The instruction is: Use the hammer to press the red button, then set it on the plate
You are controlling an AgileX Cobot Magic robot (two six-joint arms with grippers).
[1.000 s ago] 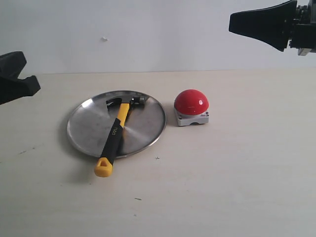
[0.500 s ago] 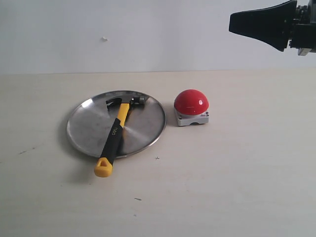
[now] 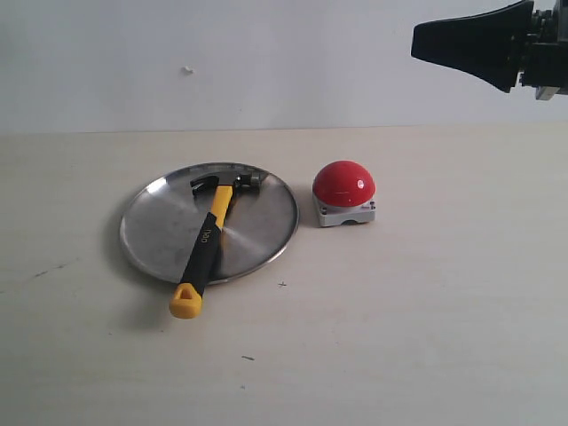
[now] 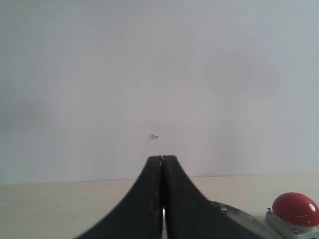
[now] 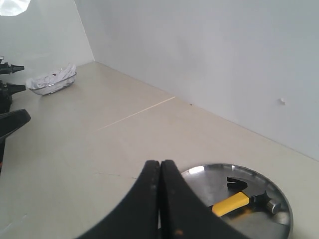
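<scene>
Delta vs one second ago: the left fingers [image 4: 168,165] sat at the left edge of the exterior view then and are out of that view now. The right fingers [image 3: 428,40] are unchanged, and the hammer [image 3: 209,240], plate [image 3: 160,226] and red button [image 3: 343,183] have not shifted.

Hammer: claw type with a dark metal head and a yellow-and-black handle. White lettering on the black grip, yellow loop at the end.

Position: the plate sits left of the bench [image 3: 426,311] middle. The hammer's head lies on the plate by its far rim. The handle runs across the plate toward the near bench edge, and the looped end overhangs the near rim. The red button, on its grey base, stands just beside the plate's right rim, not touching it.

Fingers: both pairs are pressed together and hold nothing.
- Right fingers hang in the air toward the far right bench corner, above and right of the button, well apart from the hammer. In the right wrist view the hammer head and a stretch of yellow handle show on the plate beyond the tips.
- Left fingers face the wall [image 4: 159,59]. The left wrist view shows a bit of plate rim and the button beyond them.
</scene>
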